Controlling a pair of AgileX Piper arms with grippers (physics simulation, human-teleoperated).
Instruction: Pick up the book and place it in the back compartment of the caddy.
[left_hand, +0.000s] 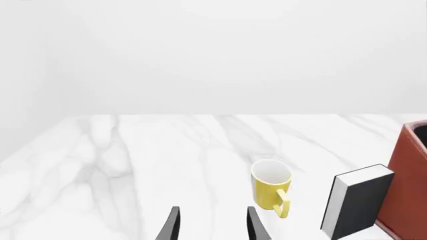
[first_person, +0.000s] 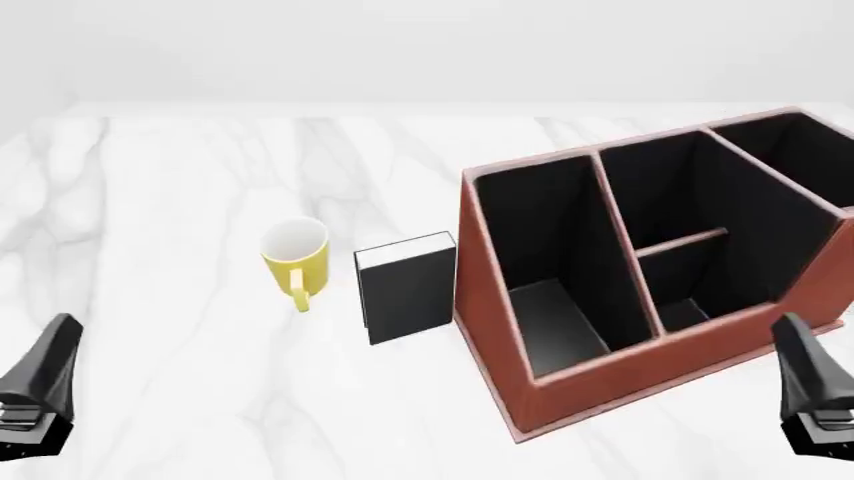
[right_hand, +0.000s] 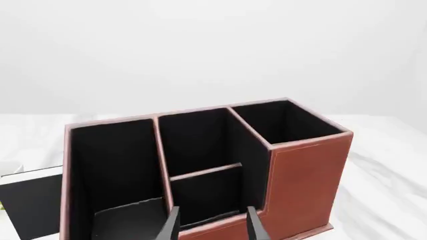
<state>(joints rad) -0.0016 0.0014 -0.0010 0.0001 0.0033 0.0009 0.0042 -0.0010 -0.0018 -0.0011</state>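
Left wrist: left gripper (left_hand: 212, 224) parted, empty; mug (left_hand: 271, 187), book (left_hand: 356, 201) upright ahead.
Front: book stands between mug and caddy (first_person: 497, 330), just beside its wall.
Right wrist: right gripper (right_hand: 212, 224) parted, empty, facing caddy.
Book likely stiff, light; pinch across covers.

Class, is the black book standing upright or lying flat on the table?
Upright. The book stands on its edge beside the caddy, white page edges facing up.

White grey-veined marble surface (first_person: 174, 180). Resting on it, in a row: yellow mug (first_person: 296, 258), upright black book (first_person: 407, 287) just beside, then reddish-brown caddy (first_person: 587, 370) close against the book.
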